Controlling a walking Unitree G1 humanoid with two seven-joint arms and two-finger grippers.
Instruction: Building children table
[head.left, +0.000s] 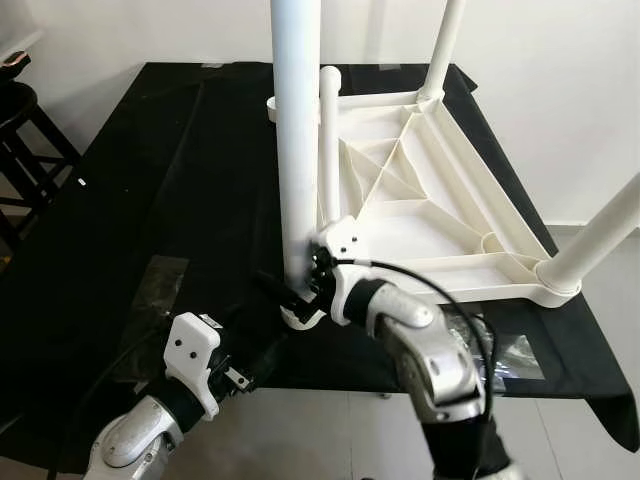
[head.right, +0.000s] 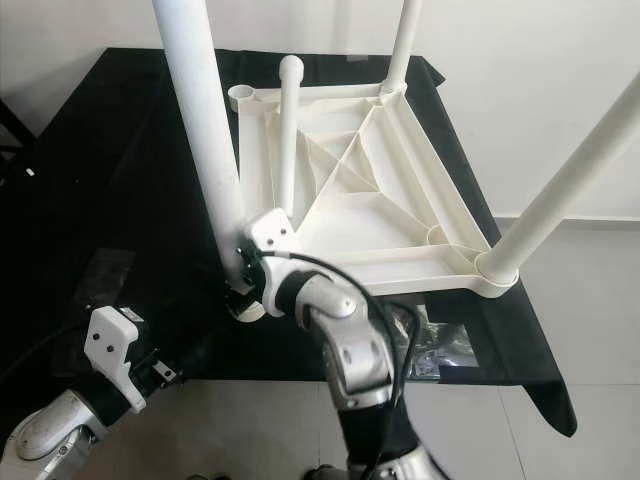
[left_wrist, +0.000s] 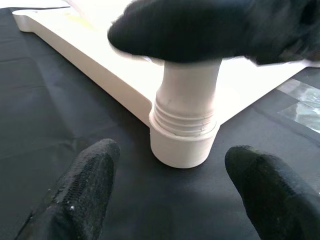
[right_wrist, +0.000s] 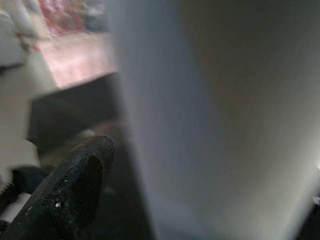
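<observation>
A white plastic children's table (head.left: 430, 215) lies upside down on a black cloth. Upright legs stand at its far right (head.left: 443, 45) and near right (head.left: 598, 232) corners. A loose leg (head.left: 328, 140) lies across the underside, and the far left socket (head.left: 275, 105) holds nothing. My right gripper (head.left: 302, 285) is open at the base of a tall leg (head.left: 296, 120) standing upright at the near left corner. The leg's threaded end (left_wrist: 186, 117) sits in the corner socket (left_wrist: 182, 150). My left gripper (left_wrist: 175, 195) is open, low over the cloth just short of that socket.
The black cloth (head.left: 150, 180) covers a work table whose front edge is close to me, with tiled floor (head.left: 330, 430) below. Clear plastic bags (head.left: 505, 350) lie near the right front edge and at the left (head.left: 150, 290). A dark stool (head.left: 25, 130) stands at far left.
</observation>
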